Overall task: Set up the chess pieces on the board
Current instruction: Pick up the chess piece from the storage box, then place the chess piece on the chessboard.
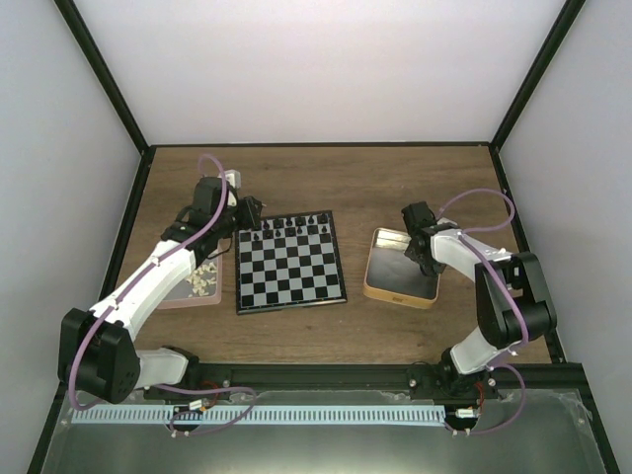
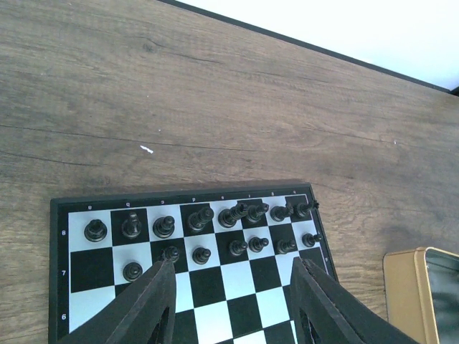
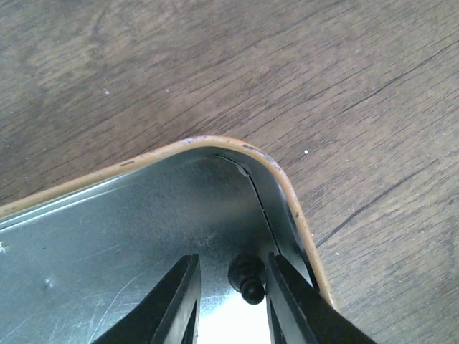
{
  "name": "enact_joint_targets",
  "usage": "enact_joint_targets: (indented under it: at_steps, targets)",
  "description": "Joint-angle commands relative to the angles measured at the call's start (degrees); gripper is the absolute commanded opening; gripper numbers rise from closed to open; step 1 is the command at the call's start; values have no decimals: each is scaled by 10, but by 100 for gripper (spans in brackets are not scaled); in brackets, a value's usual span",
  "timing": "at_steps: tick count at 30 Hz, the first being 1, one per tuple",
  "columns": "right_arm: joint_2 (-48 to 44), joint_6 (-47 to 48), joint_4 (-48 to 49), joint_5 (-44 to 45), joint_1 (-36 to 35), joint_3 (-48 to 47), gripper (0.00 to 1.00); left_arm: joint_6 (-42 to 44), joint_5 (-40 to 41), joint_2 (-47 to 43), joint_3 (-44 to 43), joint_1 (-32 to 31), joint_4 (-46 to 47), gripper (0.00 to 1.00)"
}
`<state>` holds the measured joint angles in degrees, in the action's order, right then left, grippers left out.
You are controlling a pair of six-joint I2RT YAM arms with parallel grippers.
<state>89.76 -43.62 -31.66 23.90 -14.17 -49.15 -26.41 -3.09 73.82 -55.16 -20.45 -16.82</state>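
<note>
**Right pincer straddling one black chess piece in a rounded corner of the tin.**
Its jaws are partly open. The piece lies between them, close to the finger by the tin's wall and clear of the other, so nothing is gripped. Only the right wrist view shows this piece. The overhead view places the tin just right of the board. The left pincer hangs half open and empty over the board's far rows, where small glossy chess pieces stand in two ranks. The tin is scratched bright metal with a tan rim, and the table is brown wood grain.
</note>
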Motion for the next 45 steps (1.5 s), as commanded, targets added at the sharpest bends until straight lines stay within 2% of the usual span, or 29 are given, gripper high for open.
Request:
enact_joint_targets:
  at_steps: [1,16,25,35,40,45]
  targets:
    - [13,-11,-4,16,-2,-11,25,5,-1,0,1,2,5,46]
    - [-3,1,9,-12,-3,-1,1,3,2,-8,1,1,3,46]
    - [-69,9,-16,-39,-35,-28,1,-12,30,-47,-2,1,-3,46]
    - [-126,-7,-46,-86,-161,-100,1,-39,88,-161,9,2,-43,49]
    - [-104,-23,-27,-93,-256,-151,1,-53,98,-235,4,2,-93,50]
    - [-36,-14,1,-92,-347,-218,1,-57,122,-332,11,2,-146,55]
